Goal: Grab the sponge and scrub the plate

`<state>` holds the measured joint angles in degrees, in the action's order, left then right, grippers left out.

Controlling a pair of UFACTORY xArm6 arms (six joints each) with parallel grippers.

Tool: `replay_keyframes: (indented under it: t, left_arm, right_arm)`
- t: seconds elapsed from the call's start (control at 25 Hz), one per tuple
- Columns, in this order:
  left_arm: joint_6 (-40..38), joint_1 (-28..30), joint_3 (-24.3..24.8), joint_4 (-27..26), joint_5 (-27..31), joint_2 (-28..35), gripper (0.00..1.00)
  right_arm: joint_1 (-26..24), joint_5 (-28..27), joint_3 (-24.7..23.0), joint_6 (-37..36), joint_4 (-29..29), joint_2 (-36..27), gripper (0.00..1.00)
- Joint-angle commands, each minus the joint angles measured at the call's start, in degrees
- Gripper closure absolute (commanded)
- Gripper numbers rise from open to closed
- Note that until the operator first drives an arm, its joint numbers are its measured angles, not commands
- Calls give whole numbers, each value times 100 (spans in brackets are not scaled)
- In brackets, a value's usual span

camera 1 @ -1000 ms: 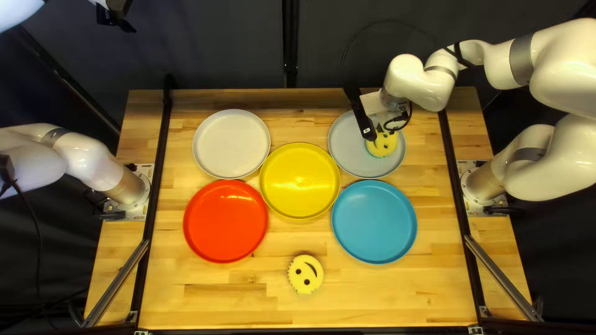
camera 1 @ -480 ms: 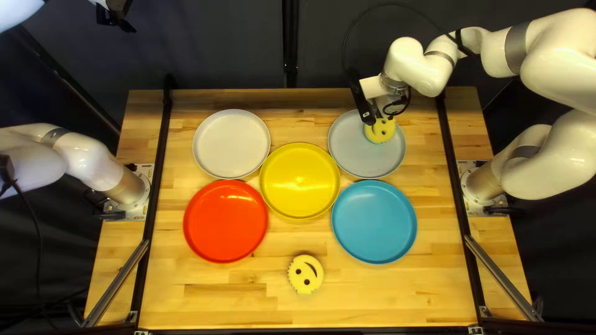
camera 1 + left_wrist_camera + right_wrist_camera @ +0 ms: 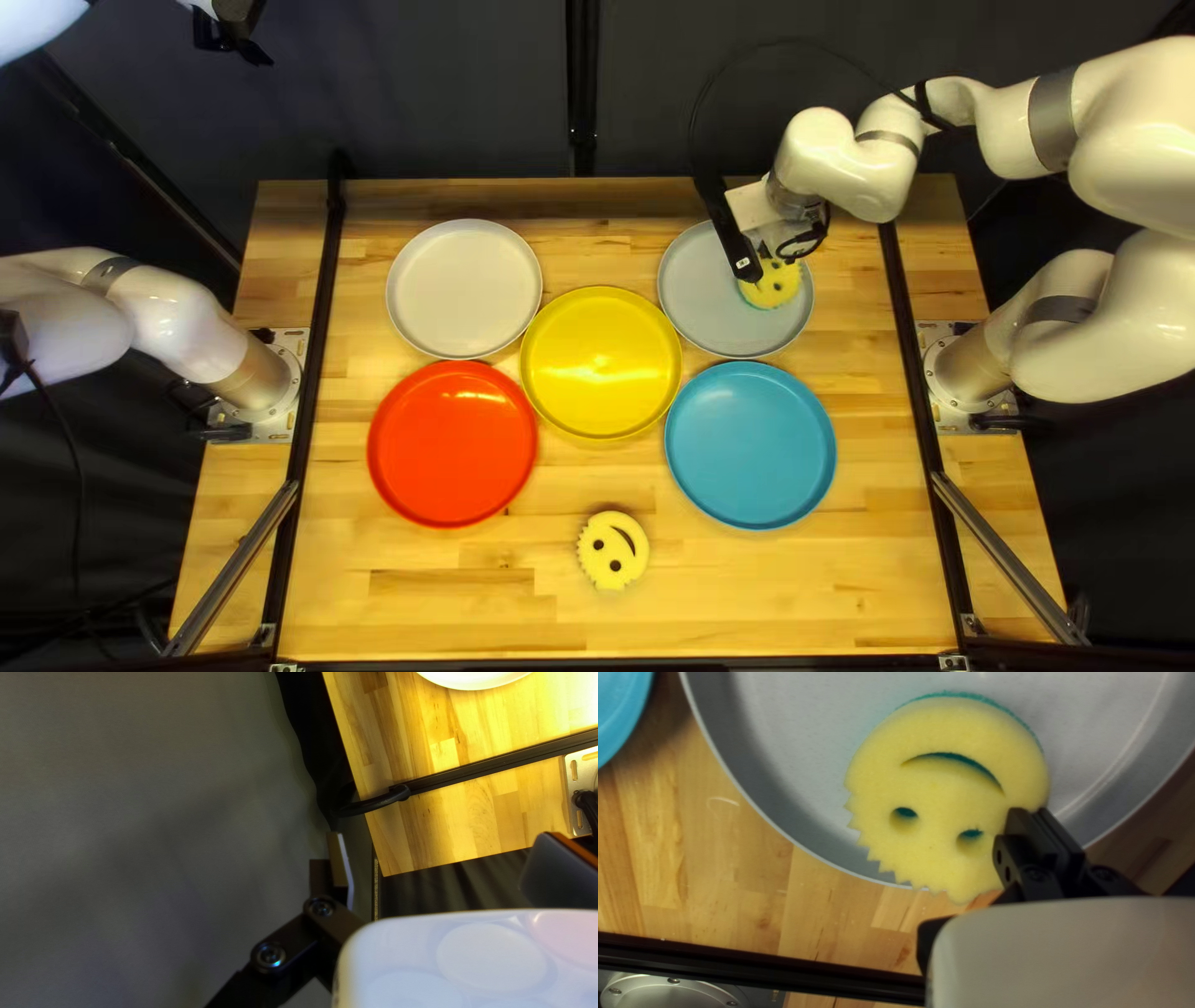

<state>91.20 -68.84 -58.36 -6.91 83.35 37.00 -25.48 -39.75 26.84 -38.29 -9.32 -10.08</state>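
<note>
1. The round yellow foam sponge with a smiling face and a teal scouring layer (image 3: 934, 802) is seen over the light grey round plate (image 3: 710, 306), at the upper right of the frame in the top left view. The teal side is turned toward the plate, presumably so that the rough layer does the scrubbing.
2. The right end effector (image 3: 1030, 813) is closed on the sponge near its margin. By this edge grip, most of the disc is left projecting over the plate, though the free side may flex or lag under pressure.
3. In the right wrist view, the toothed edge overlaps the plate's rim; whether the scouring layer is in full contact cannot be told. Scrubbing is judged to be under way, and a stroke back toward the plate's centre would be called for.
4. The plate rests unheld on the wooden tabletop (image 3: 797, 597); it could slide if pressed sideways.
5. The left end effector (image 3: 234, 47), upper left of the frame, is open and empty, beyond the tabletop, where the working arm is not obstructed.
</note>
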Motion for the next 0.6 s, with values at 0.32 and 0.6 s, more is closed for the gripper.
replay_keyframes:
  t: [0.32, 0.6]
  left_arm:
    - [0, 0, 0, 0, 0, 0, 0]
    - [0, 0, 0, 0, 0, 0, 0]
  right_arm:
    - [-119, 104, -129, -274, 2, 33, 100]
    - [-547, 180, 246, -726, 100, 419, 100]
